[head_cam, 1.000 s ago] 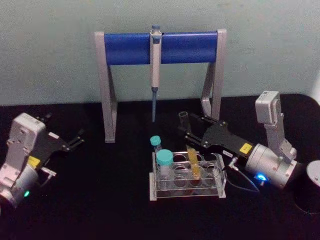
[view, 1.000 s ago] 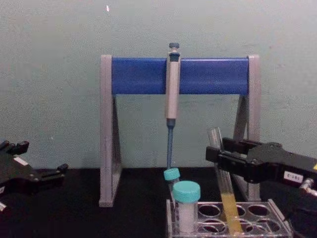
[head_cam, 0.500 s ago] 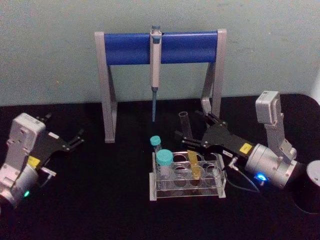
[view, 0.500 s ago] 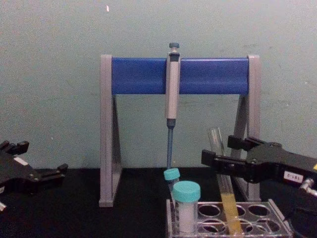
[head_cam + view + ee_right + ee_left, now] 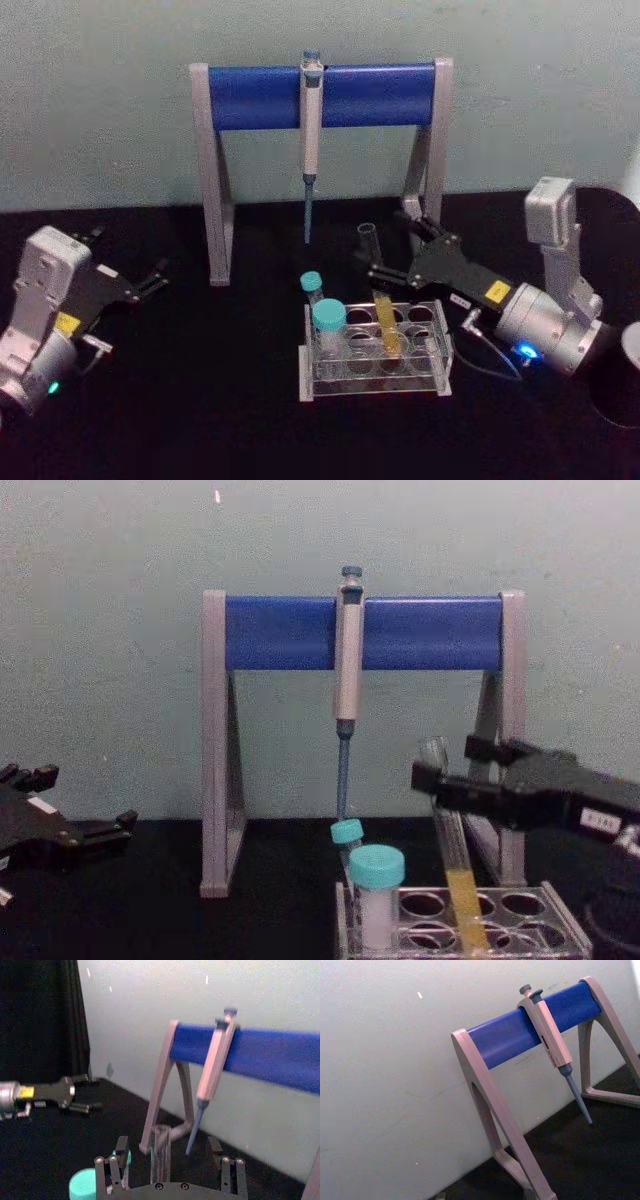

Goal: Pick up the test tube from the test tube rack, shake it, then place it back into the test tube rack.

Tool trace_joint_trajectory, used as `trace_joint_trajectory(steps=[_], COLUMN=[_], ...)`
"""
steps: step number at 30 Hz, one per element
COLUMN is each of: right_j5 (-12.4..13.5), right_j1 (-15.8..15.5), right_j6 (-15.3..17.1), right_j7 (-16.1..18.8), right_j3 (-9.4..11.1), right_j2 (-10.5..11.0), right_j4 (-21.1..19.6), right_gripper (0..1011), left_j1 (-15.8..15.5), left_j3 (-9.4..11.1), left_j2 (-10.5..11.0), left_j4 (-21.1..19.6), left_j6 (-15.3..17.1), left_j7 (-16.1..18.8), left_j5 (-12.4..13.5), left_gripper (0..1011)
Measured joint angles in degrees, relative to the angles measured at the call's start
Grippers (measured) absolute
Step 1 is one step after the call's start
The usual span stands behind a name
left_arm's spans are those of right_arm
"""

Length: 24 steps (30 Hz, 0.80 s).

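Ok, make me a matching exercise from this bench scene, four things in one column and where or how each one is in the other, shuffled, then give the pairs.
Things:
1. test tube
2. pipette
3. right gripper
4. left gripper

States:
A. hanging on the blue bar of the pipette stand
B. parked over the table's left side, away from the rack
C. standing tilted in the test tube rack, yellow liquid at the bottom
D. open, fingers either side of the tube's upper part

Pairs: 1-C, 2-A, 3-D, 4-B
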Motion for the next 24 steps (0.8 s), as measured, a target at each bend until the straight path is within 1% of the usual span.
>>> trace_joint_trajectory(steps=[3,4,7,8,10,11,12,13,14,15,17,20,21,24], right_j5=[0.58,0.74,0.97,1.08,1.06,0.88,0.53,-0.48,-1.02,-1.02,-3.22,-5.28,-6.55,-8.51], right_j1=[-1.01,-1.61,-2.55,-3.22,-4.00,-4.89,-5.34,-6.16,-6.52,-6.52,-7.78,-8.44,-8.69,-8.87], right_j6=[-1.30,-1.78,-2.33,-2.62,-2.86,-2.90,-2.86,-2.59,-2.29,-2.29,-0.61,1.22,2.41,4.34], right_j7=[-0.16,-0.65,-1.75,-2.66,-4.19,-6.26,-7.47,-10.26,-11.67,-11.67,-16.55,-20.05,-22.00,-24.49], right_j3=[0.94,1.52,2.56,3.31,4.36,5.45,5.98,7.08,7.50,7.50,8.96,9.60,9.86,10.00], right_j2=[0.29,0.48,0.69,0.78,0.79,0.69,0.59,0.33,0.18,0.18,-0.42,-0.79,-1.02,-1.34], right_j4=[-2.04,-3.35,-5.35,-6.68,-8.07,-9.37,-9.94,-11.02,-11.41,-11.41,-12.29,-12.38,-12.33,-11.72], right_gripper=[1000,1000,1000,1000,1000,1000,1000,1000,1000,1000,1000,1000,1000,1000], left_j1=[0.00,0.00,0.00,0.00,0.00,0.00,0.00,0.00,0.00,0.00,0.00,0.00,0.00,0.00], left_j3=[0.00,0.00,0.00,0.00,0.00,0.00,0.00,0.00,0.00,0.00,0.00,0.00,0.00,0.00], left_j2=[0.00,0.00,0.00,0.00,0.00,0.00,0.00,0.00,0.00,0.00,0.00,0.00,0.00,0.00], left_j4=[0.00,0.00,0.00,0.00,0.00,0.00,0.00,0.00,0.00,0.00,0.00,0.00,0.00,0.00], left_j6=[0.00,0.00,0.00,0.00,0.00,0.00,0.00,0.00,0.00,0.00,0.00,0.00,0.00,0.00], left_j7=[0.00,0.00,0.00,0.00,0.00,0.00,0.00,0.00,0.00,0.00,0.00,0.00,0.00,0.00], left_j5=[0.00,0.00,0.00,0.00,0.00,0.00,0.00,0.00,0.00,0.00,0.00,0.00,0.00,0.00], left_gripper=[1001,1001,1001,1001,1001,1001,1001,1001,1001,1001,1001,1001,1001,1001])
